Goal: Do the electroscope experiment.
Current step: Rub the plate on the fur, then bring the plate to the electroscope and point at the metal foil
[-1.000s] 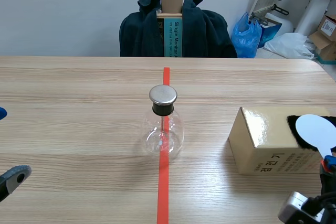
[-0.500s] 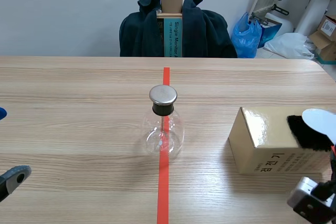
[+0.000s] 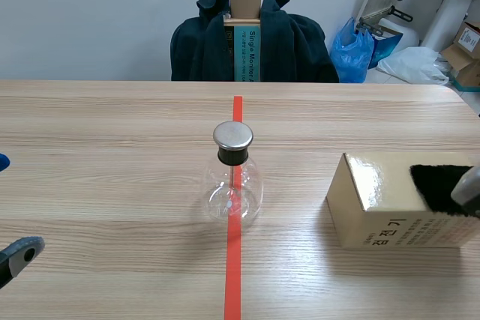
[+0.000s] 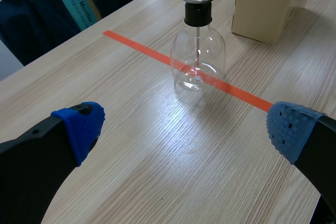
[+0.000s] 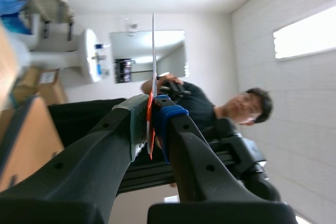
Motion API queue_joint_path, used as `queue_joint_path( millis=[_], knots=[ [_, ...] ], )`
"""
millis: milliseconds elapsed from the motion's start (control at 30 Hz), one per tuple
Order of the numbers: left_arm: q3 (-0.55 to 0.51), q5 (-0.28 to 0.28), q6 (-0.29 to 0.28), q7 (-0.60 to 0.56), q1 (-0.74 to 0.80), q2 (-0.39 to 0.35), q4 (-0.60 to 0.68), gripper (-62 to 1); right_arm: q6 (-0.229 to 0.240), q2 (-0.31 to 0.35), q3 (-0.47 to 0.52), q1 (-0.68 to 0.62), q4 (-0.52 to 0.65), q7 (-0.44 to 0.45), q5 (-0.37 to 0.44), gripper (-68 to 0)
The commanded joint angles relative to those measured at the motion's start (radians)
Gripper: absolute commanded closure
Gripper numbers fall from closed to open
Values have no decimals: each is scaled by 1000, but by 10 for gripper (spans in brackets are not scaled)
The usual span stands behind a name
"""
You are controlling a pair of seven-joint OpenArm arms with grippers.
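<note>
My left fingers [image 4: 79, 127] stand wide open and hold nothing, low at the lower left of the scene view. The electroscope flask [image 3: 233, 185] sits upright on the orange-red tape line at the middle of the surface [image 3: 112, 185], ahead of those open fingers. It looks light and round-bellied, so any careless sweep of mine could tip it or roll it. Right of it the cardboard box [image 3: 390, 204] carries a black fur patch [image 3: 435, 183] on its top. If I press too hard while rubbing there, I judge the box may slide or the fur may drag loose. My right fingers [image 5: 168, 116] are closed on a thin plate [image 5: 153, 61], seen edge-on. The pinch is narrow, so the plate could twist or slip. If it strikes the metal cap [image 3: 233, 136] hard, the flask may topple.

A second ago the plate showed as a full white round over the fur, with my right wrist at the lower right corner. Now only a grey blur remains at the right edge, and the wrist is out of view. The flask, the box and my left fingers have not moved.
</note>
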Motion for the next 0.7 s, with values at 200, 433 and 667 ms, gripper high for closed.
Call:
queue_joint_path(
  millis=[200, 433, 667],
  knots=[
    [-3, -13, 0, 11, -10, 8, 15, -623, -61, 13, 63, -1, 201, 8, 83, -8],
    [-3, -14, 0, 62, -18, 8, 15, -184, -61, 14, 101, 14, 332, 56, 168, -8],
    [21, -14, -2, 112, -121, 53, -10, -26, -61, 13, 113, 91, 350, 99, 236, -8]
  ],
)
